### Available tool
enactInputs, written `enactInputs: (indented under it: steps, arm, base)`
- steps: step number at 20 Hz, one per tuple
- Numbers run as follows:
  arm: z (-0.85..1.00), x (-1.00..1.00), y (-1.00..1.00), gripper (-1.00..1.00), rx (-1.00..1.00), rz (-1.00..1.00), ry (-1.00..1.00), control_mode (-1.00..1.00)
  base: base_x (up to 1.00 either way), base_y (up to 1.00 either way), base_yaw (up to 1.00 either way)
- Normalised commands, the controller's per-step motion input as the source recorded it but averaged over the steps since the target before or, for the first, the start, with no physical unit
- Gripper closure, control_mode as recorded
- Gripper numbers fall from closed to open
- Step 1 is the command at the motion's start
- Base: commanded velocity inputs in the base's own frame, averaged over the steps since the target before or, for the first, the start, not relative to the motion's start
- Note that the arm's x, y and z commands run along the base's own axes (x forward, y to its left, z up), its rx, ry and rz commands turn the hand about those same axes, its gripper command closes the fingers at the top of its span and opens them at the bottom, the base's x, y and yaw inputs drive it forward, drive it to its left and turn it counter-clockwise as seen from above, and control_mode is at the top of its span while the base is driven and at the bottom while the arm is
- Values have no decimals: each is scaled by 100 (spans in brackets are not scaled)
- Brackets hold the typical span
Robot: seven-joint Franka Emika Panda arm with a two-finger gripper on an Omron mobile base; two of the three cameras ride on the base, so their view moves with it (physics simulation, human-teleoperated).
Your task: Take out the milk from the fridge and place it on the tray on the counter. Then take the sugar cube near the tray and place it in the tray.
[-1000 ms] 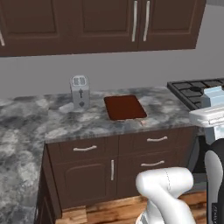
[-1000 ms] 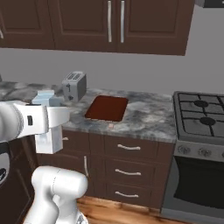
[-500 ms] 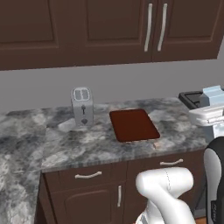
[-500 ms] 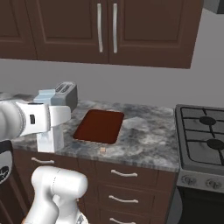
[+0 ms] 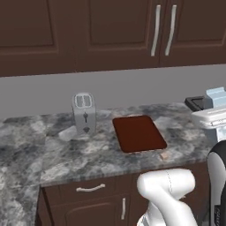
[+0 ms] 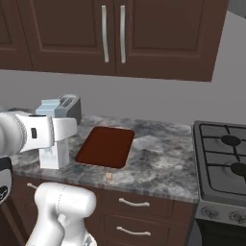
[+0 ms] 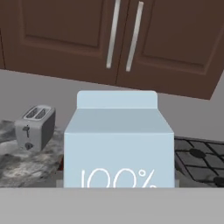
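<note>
My gripper (image 6: 54, 136) is shut on the milk (image 6: 52, 109), a pale blue-and-white gable-top carton held upright in the air. The carton hangs left of the tray (image 6: 106, 146) and in front of the counter's edge. In the left base view the milk (image 5: 216, 95) and gripper (image 5: 211, 117) sit at the right edge, right of the tray (image 5: 138, 132). The hand view has the milk (image 7: 119, 144) close up, printed "100%". The dark reddish-brown tray lies bare on the counter (image 5: 66, 150). A small sugar cube (image 5: 164, 155) (image 6: 109, 177) rests just off the tray's near edge. The fridge is out of view.
A silver two-slot toaster (image 5: 84, 112) (image 6: 68, 104) (image 7: 35, 127) stands left of the tray near the wall. A gas stove (image 6: 226, 158) (image 7: 197, 162) adjoins the counter on the right. Dark wall cabinets (image 5: 132, 31) hang above, drawers with silver handles (image 6: 134, 203) below.
The whole picture has shifted: the base has driven closer to the counter, so tray and toaster look larger and nearer. The milk has stayed in the gripper.
</note>
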Motion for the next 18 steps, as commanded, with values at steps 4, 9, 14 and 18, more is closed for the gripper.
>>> enactInputs:
  steps: [4, 9, 14, 18]
  arm:
    - [0, 0, 0, 100, 0, 0, 0, 100]
    - [0, 0, 0, 100, 0, 0, 0, 100]
    - [0, 0, 0, 100, 0, 0, 0, 100]
    - [0, 0, 0, 100, 0, 0, 0, 100]
  base:
    - [4, 1, 0]
    - [-49, 0, 0]
    - [-16, 0, 0]
    - [18, 0, 0]
